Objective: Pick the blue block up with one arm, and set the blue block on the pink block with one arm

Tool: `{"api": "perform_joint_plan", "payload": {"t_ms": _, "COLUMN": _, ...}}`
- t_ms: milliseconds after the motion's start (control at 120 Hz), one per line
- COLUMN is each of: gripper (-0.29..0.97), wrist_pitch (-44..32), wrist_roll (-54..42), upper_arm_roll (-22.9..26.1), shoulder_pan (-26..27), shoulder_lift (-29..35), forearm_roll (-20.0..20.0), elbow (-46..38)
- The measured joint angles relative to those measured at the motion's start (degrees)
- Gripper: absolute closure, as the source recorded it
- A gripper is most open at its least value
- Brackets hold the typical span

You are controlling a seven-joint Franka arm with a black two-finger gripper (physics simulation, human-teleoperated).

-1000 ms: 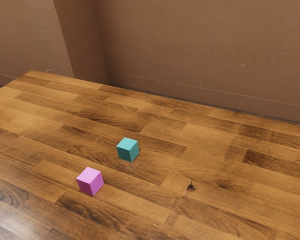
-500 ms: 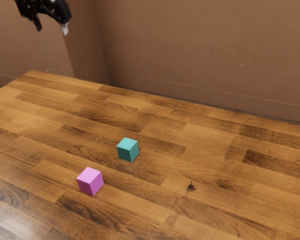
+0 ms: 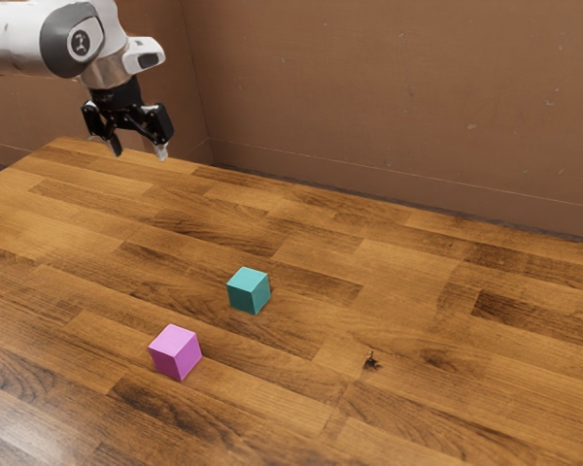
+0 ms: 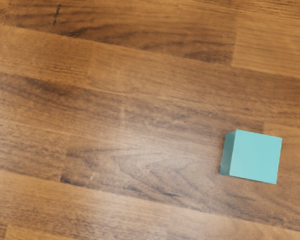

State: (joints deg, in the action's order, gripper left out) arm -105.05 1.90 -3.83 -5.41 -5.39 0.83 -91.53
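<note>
Two cubes on the table (image 3: 418, 291), neither touched; gripper (image 3: 139, 148) hangs high at the exterior view's far left, jaws apart and empty. Pink block (image 3: 174, 351) sits near, left of centre; blue block (image 3: 248, 289) lies farther back and to its right, apart from it, flat on the boards. Step in hand, as I judge it: approach; centre over the blue block, square the fingers to two opposite faces, then descend. Both cubes matte, smooth, sharp-edged; table of glossy wood-grain planks.
</note>
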Motion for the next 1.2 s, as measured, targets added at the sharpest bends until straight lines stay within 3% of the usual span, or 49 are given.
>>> {"api": "perform_joint_plan", "payload": {"t_ms": 283, "gripper": 0.02, "wrist_pitch": -10.18, "wrist_roll": -0.32, "upper_arm_roll": 0.43, "shoulder_pan": -2.43, "shoulder_lift": -13.74, "forearm_roll": -2.15, "elbow": -2.78}}
{"api": "perform_joint_plan", "payload": {"t_ms": 467, "gripper": 0.02, "wrist_pitch": -15.93, "wrist_roll": -0.46, "upper_arm_roll": 0.68, "shoulder_pan": -0.25, "shoulder_lift": -13.79, "forearm_roll": -3.36, "elbow": -9.52}}
{"api": "perform_joint_plan", "payload": {"t_ms": 892, "gripper": 0.02, "wrist_pitch": -23.15, "wrist_roll": -1.78, "upper_arm_roll": 1.02, "shoulder_pan": 5.70, "shoulder_lift": -19.48, "forearm_roll": -3.75, "elbow": -10.25}}
{"api": "perform_joint_plan", "payload": {"t_ms": 1200, "gripper": 0.02, "wrist_pitch": -28.64, "wrist_roll": -6.35, "upper_arm_roll": 1.68, "shoulder_pan": 6.64, "shoulder_lift": -21.08, "forearm_roll": -5.51, "elbow": -9.95}}
